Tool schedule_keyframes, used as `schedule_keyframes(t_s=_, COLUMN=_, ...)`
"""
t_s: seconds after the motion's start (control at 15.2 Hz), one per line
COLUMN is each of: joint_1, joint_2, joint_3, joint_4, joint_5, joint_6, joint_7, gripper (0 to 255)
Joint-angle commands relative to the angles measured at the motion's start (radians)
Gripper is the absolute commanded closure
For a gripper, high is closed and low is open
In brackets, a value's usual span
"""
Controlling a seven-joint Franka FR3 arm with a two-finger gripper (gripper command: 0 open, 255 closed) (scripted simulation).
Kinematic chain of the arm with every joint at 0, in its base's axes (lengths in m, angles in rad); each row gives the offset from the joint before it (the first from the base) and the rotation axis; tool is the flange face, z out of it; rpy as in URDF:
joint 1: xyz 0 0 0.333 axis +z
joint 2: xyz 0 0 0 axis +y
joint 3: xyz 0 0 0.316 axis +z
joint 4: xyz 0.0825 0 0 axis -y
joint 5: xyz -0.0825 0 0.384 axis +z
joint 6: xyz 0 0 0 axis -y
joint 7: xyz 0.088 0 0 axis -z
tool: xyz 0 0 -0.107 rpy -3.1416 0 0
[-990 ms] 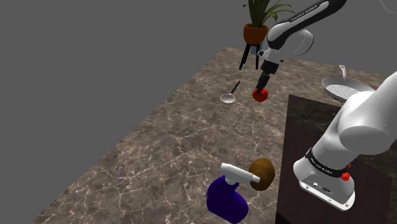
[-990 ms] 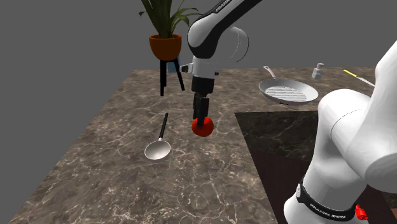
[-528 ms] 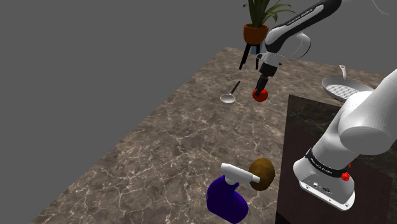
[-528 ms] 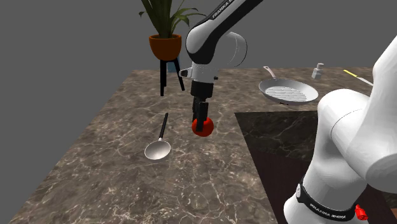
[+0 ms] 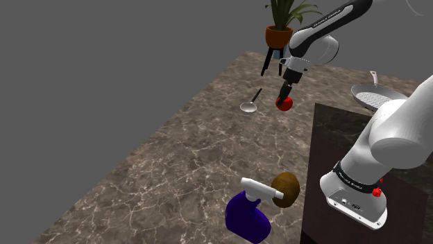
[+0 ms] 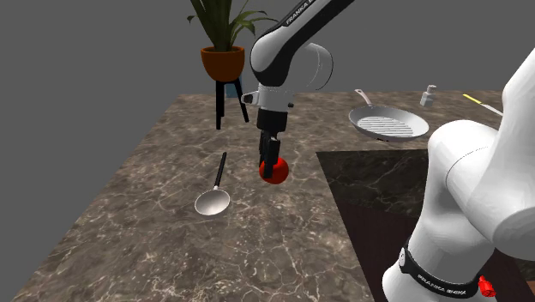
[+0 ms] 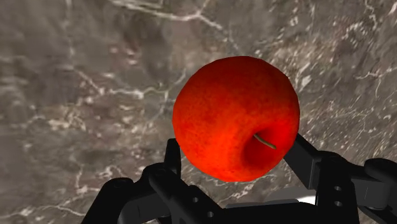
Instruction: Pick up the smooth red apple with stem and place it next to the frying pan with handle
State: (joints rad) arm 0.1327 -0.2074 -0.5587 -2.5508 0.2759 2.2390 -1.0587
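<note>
the pincer (image 6: 272,159) is clamped on the red apple (image 6: 274,171), one black finger on each flank. the fruit still rests on the marbled tabletop (image 6: 163,232), between the spoon (image 6: 212,202) and the dark stand (image 6: 377,184). the frying pan (image 6: 388,124) sits well apart, toward the second exterior view's right.

my worry is the grip. the apple's skin is smooth and glossy and its body round, so the flat fingers probably meet it on small patches only. in the wrist view most of the apple (image 7: 235,118) bulges out beyond the fingertips (image 7: 173,156), with the stem dimple turned to the camera. a quick swing toward the pan could let it roll or slide free, and a round fruit dropped on hard stone would likely run off, perhaps over the edge. the pan's raised rim and long handle are another hazard: set down too close, the apple knocks the rim or lands inside rather than beside it.

the pan looks like pale metal with a ridged floor. the spoon is shiny, with a slim dark handle. the tabletop is brown-grey stone veined in white.
</note>
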Motion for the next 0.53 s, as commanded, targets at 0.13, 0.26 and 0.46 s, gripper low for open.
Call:
schedule_keyframes(t_s=0.13, joint_1=0.000, joint_2=0.001, joint_3=0.000, joint_4=0.000, joint_5=0.000, joint_6=0.000, joint_7=0.000, gripper=255)
schedule_keyframes(t_s=0.26, joint_1=0.000, joint_2=0.000, joint_3=0.000, joint_4=-0.001, joint_5=0.000, joint_6=0.000, joint_7=0.000, gripper=255)
schedule_keyframes(t_s=0.46, joint_1=-0.009, joint_2=-0.034, joint_3=0.009, joint_4=0.013, joint_5=-0.028, joint_6=-0.039, joint_7=0.031, gripper=255)
